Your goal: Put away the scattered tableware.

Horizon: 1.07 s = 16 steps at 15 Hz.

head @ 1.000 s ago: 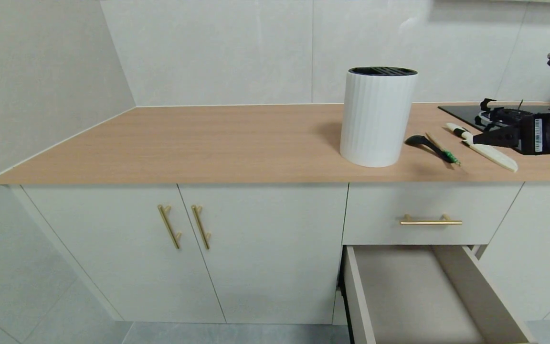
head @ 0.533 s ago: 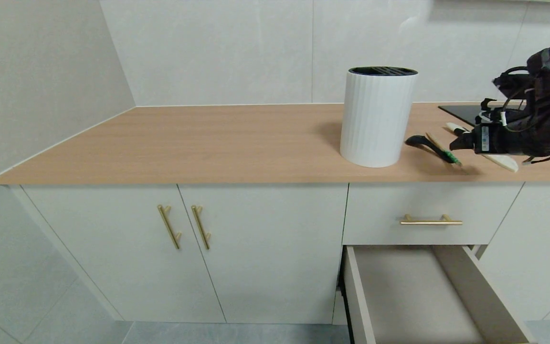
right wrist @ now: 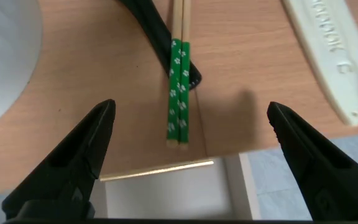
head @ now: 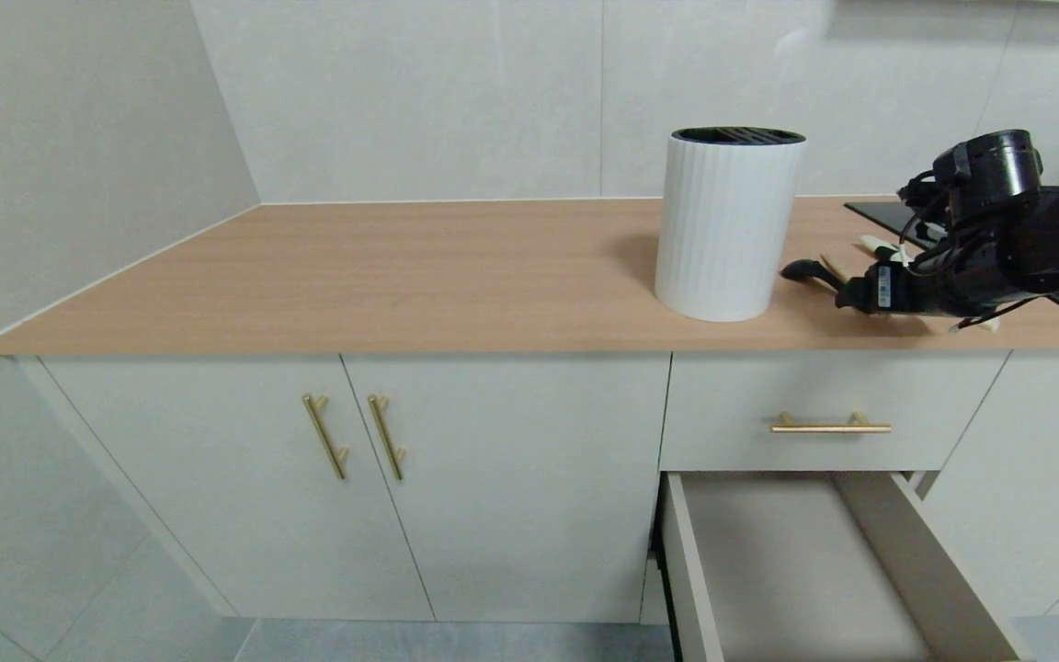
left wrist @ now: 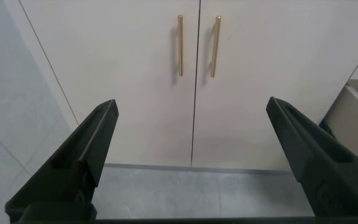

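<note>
Head: right gripper (head: 847, 296) low over countertop (head: 401, 276), ribbed white holder (head: 727, 225) at its 9 o'clock, open drawer (head: 796, 570) at 6.
Left wrist: left gripper (left wrist: 191, 104) spread wide, facing cabinet doors (left wrist: 260, 93).
Right wrist: fingers released, straddling green-tipped chopsticks (right wrist: 179, 93) that lie over black spoon (right wrist: 157, 37); white knife (right wrist: 328, 50) beside, with raised lettering.

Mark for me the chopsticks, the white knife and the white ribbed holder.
chopsticks (right wrist: 179, 93), right wrist view, on the green patterned ends.
white knife (right wrist: 325, 50), right wrist view, on the flat of the blade.
white ribbed holder (head: 723, 230), head view, on the middle of its side wall.
</note>
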Available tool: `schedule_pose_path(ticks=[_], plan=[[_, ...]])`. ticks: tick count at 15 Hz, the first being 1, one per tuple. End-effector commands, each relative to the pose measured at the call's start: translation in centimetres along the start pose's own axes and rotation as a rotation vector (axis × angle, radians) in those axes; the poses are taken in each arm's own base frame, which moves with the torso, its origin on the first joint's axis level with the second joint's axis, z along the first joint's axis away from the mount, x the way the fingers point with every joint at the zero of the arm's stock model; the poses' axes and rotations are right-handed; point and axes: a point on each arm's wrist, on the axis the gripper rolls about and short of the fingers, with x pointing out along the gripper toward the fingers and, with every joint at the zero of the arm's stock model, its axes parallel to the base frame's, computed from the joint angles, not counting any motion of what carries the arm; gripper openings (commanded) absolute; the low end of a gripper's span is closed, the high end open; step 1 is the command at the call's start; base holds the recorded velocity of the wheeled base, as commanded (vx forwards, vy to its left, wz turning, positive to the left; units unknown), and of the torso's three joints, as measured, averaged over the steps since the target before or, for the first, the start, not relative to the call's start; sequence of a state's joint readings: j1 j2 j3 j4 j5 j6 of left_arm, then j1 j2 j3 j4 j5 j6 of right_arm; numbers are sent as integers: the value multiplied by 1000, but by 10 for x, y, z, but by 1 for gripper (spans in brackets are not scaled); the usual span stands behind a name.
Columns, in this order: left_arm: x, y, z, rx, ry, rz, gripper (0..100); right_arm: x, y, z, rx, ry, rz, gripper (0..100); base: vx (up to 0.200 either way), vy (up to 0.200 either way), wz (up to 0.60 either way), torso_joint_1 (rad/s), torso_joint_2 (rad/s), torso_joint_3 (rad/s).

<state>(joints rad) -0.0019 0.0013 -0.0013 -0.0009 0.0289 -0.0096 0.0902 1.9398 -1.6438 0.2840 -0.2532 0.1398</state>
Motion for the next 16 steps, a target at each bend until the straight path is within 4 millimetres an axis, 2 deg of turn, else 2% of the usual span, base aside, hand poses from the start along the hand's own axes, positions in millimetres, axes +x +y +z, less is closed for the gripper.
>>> schedule_pose_path(ticks=[1,2,8,11,13,16], plan=[[0,0,0,-1,1,1,100,10,2,-3,3,16,-2,100,0,0,0,0,0,0],[0,0,0,0,1,1,100,11,3,-3,9,16,-2,0,0,0,0,0,0,0],[0,0,0,0,1,1,100,8,2,-1,15,7,-2,0,0,0,0,0,0,0],[0,0,0,0,1,1,100,-3,-1,4,37,-17,0,0,0,0,0,0,0,0],[0,0,0,0,2,1,100,-30,-7,10,68,-60,9,0,0,0,0,0,0,0],[0,0,0,-1,-1,1,100,-96,-23,6,83,-127,38,0,0,0,0,0,0,0]])
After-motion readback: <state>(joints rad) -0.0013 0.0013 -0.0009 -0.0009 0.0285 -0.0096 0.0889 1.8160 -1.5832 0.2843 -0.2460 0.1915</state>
